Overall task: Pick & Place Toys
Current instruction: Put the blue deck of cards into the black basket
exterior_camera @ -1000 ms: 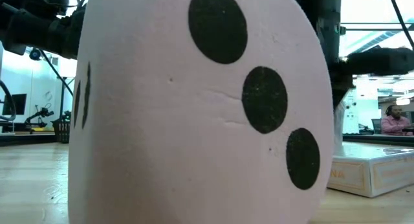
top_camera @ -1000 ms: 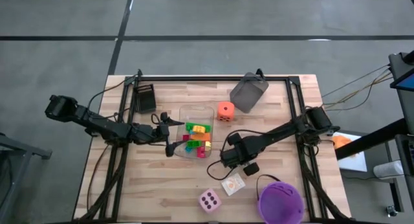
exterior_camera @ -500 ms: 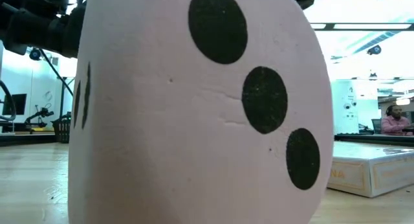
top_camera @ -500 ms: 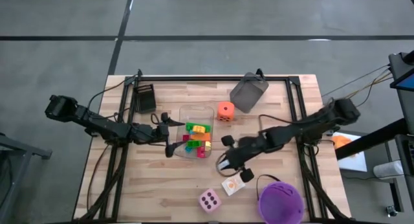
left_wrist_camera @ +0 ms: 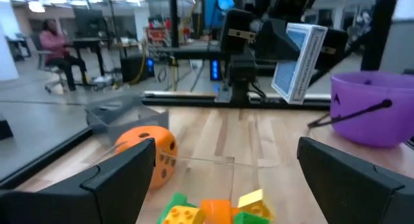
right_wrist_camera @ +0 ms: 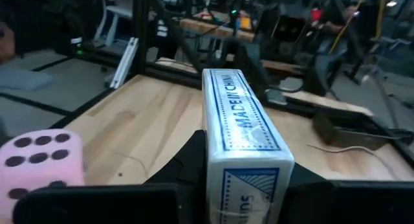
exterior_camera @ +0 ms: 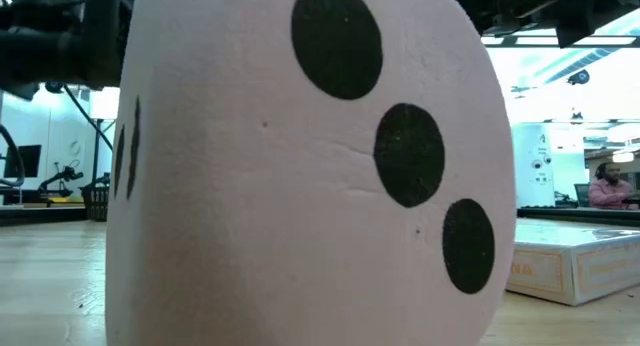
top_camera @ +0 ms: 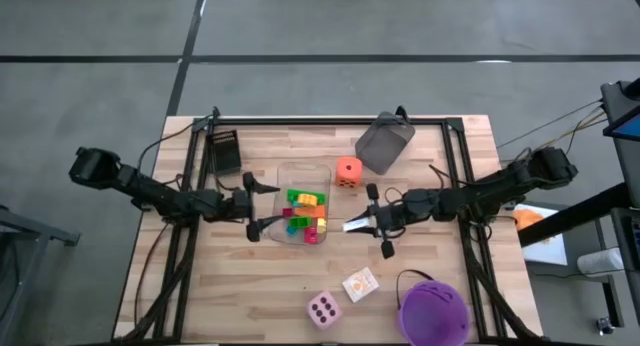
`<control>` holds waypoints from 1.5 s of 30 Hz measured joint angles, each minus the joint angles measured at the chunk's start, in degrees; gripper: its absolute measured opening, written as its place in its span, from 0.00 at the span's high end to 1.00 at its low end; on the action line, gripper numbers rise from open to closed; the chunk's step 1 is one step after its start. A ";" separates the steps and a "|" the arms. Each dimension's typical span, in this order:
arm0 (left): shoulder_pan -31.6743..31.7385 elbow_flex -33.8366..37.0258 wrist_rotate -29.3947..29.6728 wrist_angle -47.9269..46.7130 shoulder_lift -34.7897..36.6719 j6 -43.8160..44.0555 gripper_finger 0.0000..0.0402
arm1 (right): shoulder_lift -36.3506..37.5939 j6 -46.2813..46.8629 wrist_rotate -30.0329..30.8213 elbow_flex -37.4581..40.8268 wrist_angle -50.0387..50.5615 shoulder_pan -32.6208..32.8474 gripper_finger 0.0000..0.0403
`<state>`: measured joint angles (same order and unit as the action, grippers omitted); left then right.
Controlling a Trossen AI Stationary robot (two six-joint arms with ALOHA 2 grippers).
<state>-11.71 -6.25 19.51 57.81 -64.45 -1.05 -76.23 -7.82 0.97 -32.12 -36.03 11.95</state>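
Note:
My right gripper (top_camera: pixel 358 224) is shut on a white and blue card box (right_wrist_camera: pixel 242 130), just right of the clear tray (top_camera: pixel 318 174). The tray holds green, yellow and red bricks (top_camera: pixel 305 211). My left gripper (top_camera: pixel 256 213) is open and empty at the tray's left edge, its fingers pointing at the bricks (left_wrist_camera: pixel 213 211). An orange die (top_camera: pixel 348 171) rests on the table beyond the tray. A pink die (top_camera: pixel 323 308) and a second small white box (top_camera: pixel 360 284) lie near the front edge. The pink die (exterior_camera: pixel 300 166) fills the low view. My right gripper pinches the card box by its two broad faces (right_wrist_camera: pixel 217 175) between its two fingers, at the end nearest the wrist. The fingers come about level from the table's right and lie along the box. The box stands on edge, narrow printed side up, clear of the table (left_wrist_camera: pixel 299 59).
A purple bucket (top_camera: pixel 433 311) stands at the front right. A grey bin (top_camera: pixel 385 141) lies at the back, near the orange die. A dark holder (top_camera: pixel 225 151) sits at the back left. Black frame rails run along the table's left and right sides.
My right gripper has risen from beside the small white box and gone toward the far edge, turning at the wrist. It carries the card box, now lifted clear, to a spot beside the clear tray. The small white box and pink die stay in place.

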 joint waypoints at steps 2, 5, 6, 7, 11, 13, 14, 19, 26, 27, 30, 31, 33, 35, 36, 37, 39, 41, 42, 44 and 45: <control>0.60 2.64 0.39 3.29 0.25 0.51 0.06 | 0.41 -0.18 1.03 0.49 -1.43 -0.34 0.85; 1.89 4.92 0.66 4.31 0.85 1.22 0.06 | 0.27 -0.38 2.93 0.50 -2.70 -0.98 0.85; 2.30 5.29 1.00 4.30 1.03 1.48 0.06 | -0.13 -0.44 3.38 0.30 -3.56 -1.30 0.85; 2.69 5.37 1.02 4.34 1.02 1.65 0.06 | -0.60 -0.45 3.66 0.01 -4.47 -1.66 0.85; 3.17 5.67 1.02 4.11 1.25 1.67 0.06 | -3.70 -0.54 3.79 -1.90 -7.55 -3.39 0.85; 3.17 5.63 1.02 4.08 1.67 1.61 0.06 | -5.65 -0.56 3.76 -3.69 -7.68 -4.56 0.85; 3.17 5.62 1.02 4.10 1.82 1.46 0.06 | -6.64 -0.68 3.78 -4.62 -7.70 -5.15 0.85; 3.17 5.62 1.02 3.79 2.34 1.48 0.06 | -12.44 -0.76 2.25 -10.14 -7.78 -8.21 0.85; 3.24 1.25 -0.08 -4.26 2.36 5.48 0.06 | -21.32 -0.76 0.03 -18.26 -7.63 -10.29 0.85; 3.24 0.04 -0.07 -6.40 2.36 5.60 0.06 | -22.46 -0.76 0.05 -19.47 -7.66 -10.52 0.85; 3.24 -3.39 -0.07 -11.17 2.31 5.83 0.06 | -25.10 -0.76 0.06 -22.30 -7.67 -10.96 0.85; 3.22 -4.22 -0.09 -11.80 2.25 5.83 0.06 | -25.79 -0.76 0.06 -23.09 -7.72 -11.00 0.85; 3.19 -5.20 -0.08 -12.01 1.76 5.84 0.06 | -26.67 -0.83 0.02 -23.95 -7.42 -11.00 0.85; 3.19 -5.38 -0.08 -12.23 1.48 5.84 0.06 | -26.88 -1.25 -0.02 -24.37 -7.50 -11.02 0.85; 3.19 -5.51 -0.09 -12.16 1.25 5.83 0.06 | -26.84 -1.41 -0.02 -24.43 -7.62 -11.04 0.85; 3.19 -5.52 -0.09 -12.31 1.16 5.83 0.06 | -26.55 -1.43 -0.02 -24.48 -7.64 -11.10 0.85; 3.19 -5.48 -0.09 -12.15 1.18 5.99 0.06 | -25.93 -1.41 -0.01 -24.44 -7.58 -11.27 0.85; 3.19 -5.46 -0.09 -11.24 1.18 6.00 0.06 | -25.22 -1.41 -0.02 -24.35 -7.66 -11.28 0.85; 3.19 -5.46 -0.09 -10.13 1.15 6.00 0.06 | -24.98 -1.41 0.00 -24.35 -7.77 -11.28 0.85; 3.19 -5.50 -0.09 -7.73 0.61 5.98 0.06 | -24.87 -1.41 -0.19 -24.39 -7.83 -11.28 0.85; 3.19 -5.52 -0.09 -7.30 0.24 5.97 0.06 | -24.89 -1.38 -0.47 -24.41 -7.67 -11.28 0.85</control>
<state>-8.51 -11.77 19.42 50.50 -64.20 4.92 -101.12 -9.20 0.50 -56.53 -43.70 0.67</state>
